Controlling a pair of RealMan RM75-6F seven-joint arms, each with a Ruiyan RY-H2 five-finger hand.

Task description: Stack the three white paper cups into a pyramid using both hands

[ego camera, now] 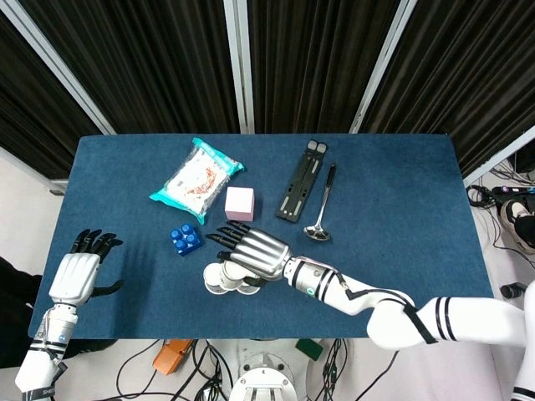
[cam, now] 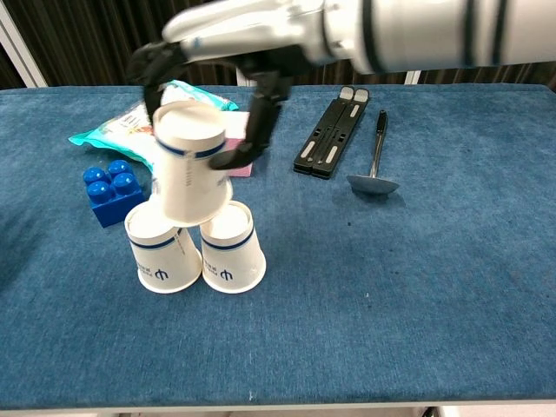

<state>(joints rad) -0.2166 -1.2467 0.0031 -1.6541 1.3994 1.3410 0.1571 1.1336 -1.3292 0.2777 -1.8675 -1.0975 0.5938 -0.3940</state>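
Note:
Two white paper cups stand upside down side by side near the table's front edge, the left cup (cam: 161, 249) touching the right cup (cam: 233, 248). My right hand (cam: 239, 39) grips the third cup (cam: 191, 165) upside down, slightly tilted, right over the gap between their tops. Whether it rests on them I cannot tell. In the head view the right hand (ego camera: 251, 251) covers only part of the cups. My left hand (ego camera: 75, 276) hovers open at the far left of the table, holding nothing.
Just behind the cups lie a blue brick (cam: 111, 191) and a pink cube (cam: 228, 143). A snack packet (cam: 148, 117) lies at the back left. A black folding stand (cam: 332, 130) and a spoon (cam: 375, 165) lie to the right.

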